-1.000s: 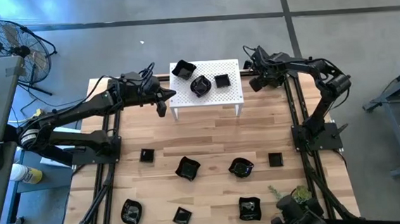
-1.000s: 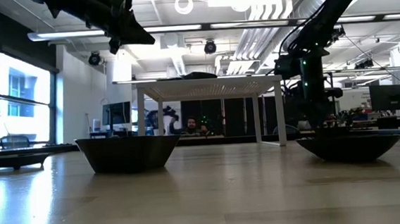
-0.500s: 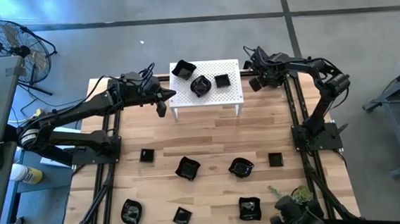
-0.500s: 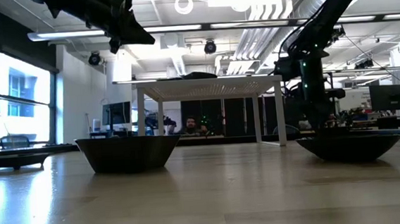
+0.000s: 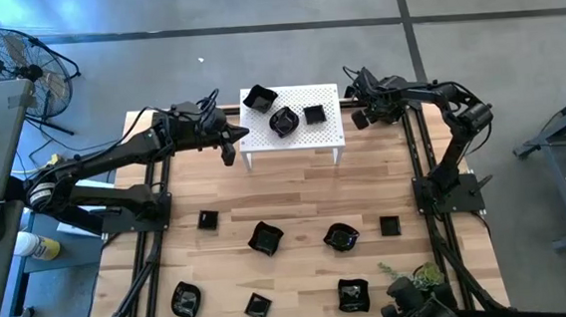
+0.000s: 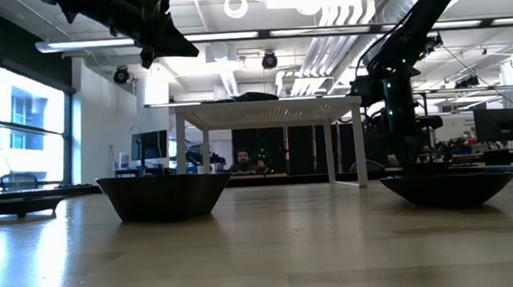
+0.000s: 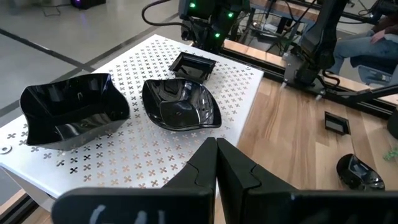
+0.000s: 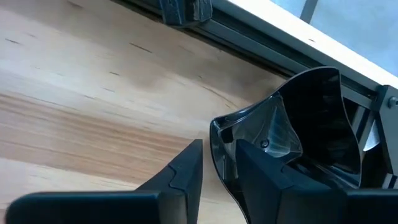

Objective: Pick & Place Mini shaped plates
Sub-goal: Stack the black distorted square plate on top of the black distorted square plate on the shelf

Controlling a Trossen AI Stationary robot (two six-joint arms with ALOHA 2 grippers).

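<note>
Three black mini shaped plates (image 5: 283, 121) sit on the white perforated stand (image 5: 327, 133) at the table's far edge. They also show in the left wrist view (image 7: 180, 104). Several more plates (image 5: 266, 238) lie spread over the wooden table. My left gripper (image 5: 228, 147) hangs shut above the table, just off the stand's left end, with nothing in it. My right gripper (image 5: 358, 119) is at the table's far right corner beside the stand, pointing steeply down. Its fingers stand open astride one wall of another glossy black plate (image 8: 311, 124), which rests on the table. My right gripper comes down from above over the plate's wall (image 8: 217, 140), with one finger (image 8: 186, 168) outside it and the other (image 8: 264, 171) inside the hollow. A thin strip of wood shows between the outer finger and the wall. Whether the inner finger touches, I cannot tell.
An aluminium frame rail (image 8: 249, 37) runs close behind the plate at the table's edge. The stand's legs (image 6: 361, 145) rise from the far side of the table. A green thing (image 5: 421, 272) lies near the right front corner. A person (image 6: 240, 160) sits in the room beyond.
</note>
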